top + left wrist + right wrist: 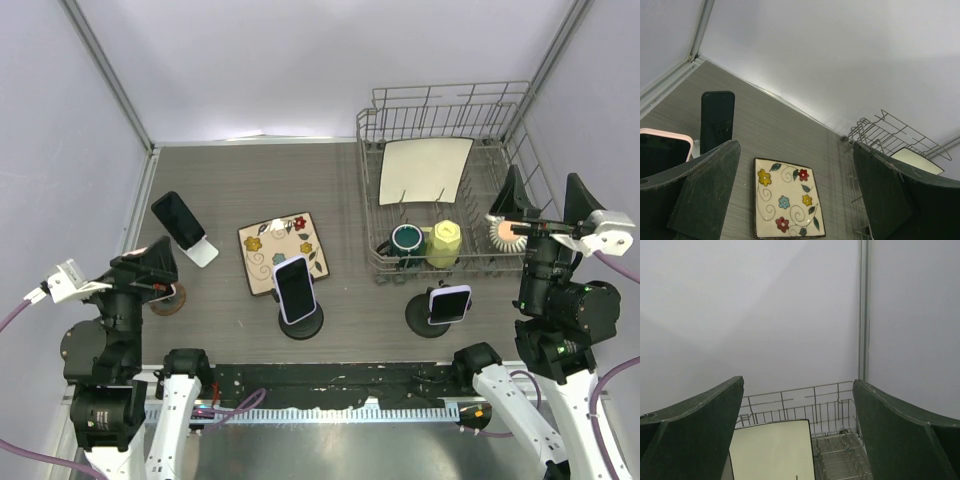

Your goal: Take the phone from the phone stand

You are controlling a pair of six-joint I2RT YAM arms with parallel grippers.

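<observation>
Grey table (230,190), floral plate (284,252) centre-left, dish rack (450,108) back right, black stand (301,327) by plate, second black stand (420,322) by rack (both front), white stand (203,251) left.

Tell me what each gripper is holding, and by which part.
Nothing is held: the left gripper and the right gripper both stand open and empty.

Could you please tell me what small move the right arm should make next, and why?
Probably lower the right pincer toward the phone on the black stand nearest it: the pincer hangs open, empty and high, and that phone sits on its stand.
</observation>
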